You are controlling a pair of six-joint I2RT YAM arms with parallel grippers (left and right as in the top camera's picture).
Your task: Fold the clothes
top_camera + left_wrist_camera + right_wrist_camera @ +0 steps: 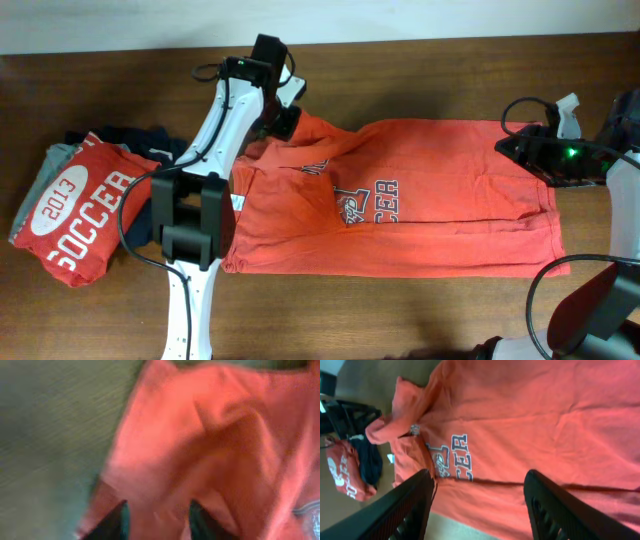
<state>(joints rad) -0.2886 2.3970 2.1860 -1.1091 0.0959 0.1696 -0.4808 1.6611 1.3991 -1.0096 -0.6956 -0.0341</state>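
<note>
**Orange shirt stretched out between two pincers**

The orange-red T-shirt [440,200] lies spread on the table [400,310], print side up, running from one pincer across to the other. The left pincer [285,112] sits right over the shirt's neck-and-shoulder end, where the cloth is bunched and rumpled beneath it. Its own camera gives only a blur of orange fabric filling the space around and between the two dark tips, which are opening, not gripping the cloth.

The right pincer [479,505] hangs over the opposite end, by the hem. Its jaws stand wide apart with nothing between them, and the flat shirt shows below through the gap. The chest print lies further out in front of it.

Out beyond the left pincer, past its arm, a folded red shirt [85,210] with white lettering rests against some dark garments [140,140], both apart from the orange one
</note>
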